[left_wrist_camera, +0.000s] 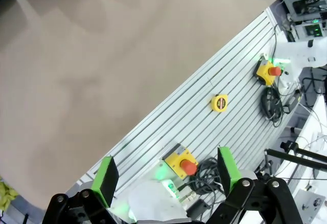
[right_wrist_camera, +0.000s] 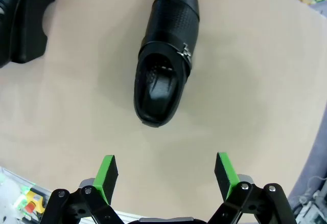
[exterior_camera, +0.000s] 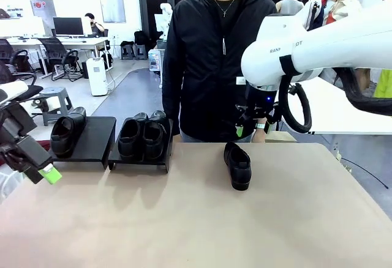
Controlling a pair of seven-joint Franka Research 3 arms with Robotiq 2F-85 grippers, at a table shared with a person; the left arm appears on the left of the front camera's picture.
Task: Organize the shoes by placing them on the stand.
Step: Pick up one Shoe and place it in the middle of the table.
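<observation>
right gripper [right_wrist_camera: 163,175] is being held spread, pointing down above lone shoe [exterior_camera: 237,165] at table [exterior_camera: 196,219] centre | left gripper [left_wrist_camera: 166,175] is being held spread, raised at near left | three shoes [exterior_camera: 131,134] are being carried on stand [exterior_camera: 92,142], far left

The front view looks level across the tan worktop [exterior_camera: 184,219] from the robot's side toward a person [exterior_camera: 211,60] standing at its far edge. The right wrist view looks steeply down from close above the lone shoe [right_wrist_camera: 166,55], which also sits at centre of the front view. The left wrist view looks down over the worktop's edge onto a slatted aluminium base [left_wrist_camera: 230,116] at lower right.
</observation>
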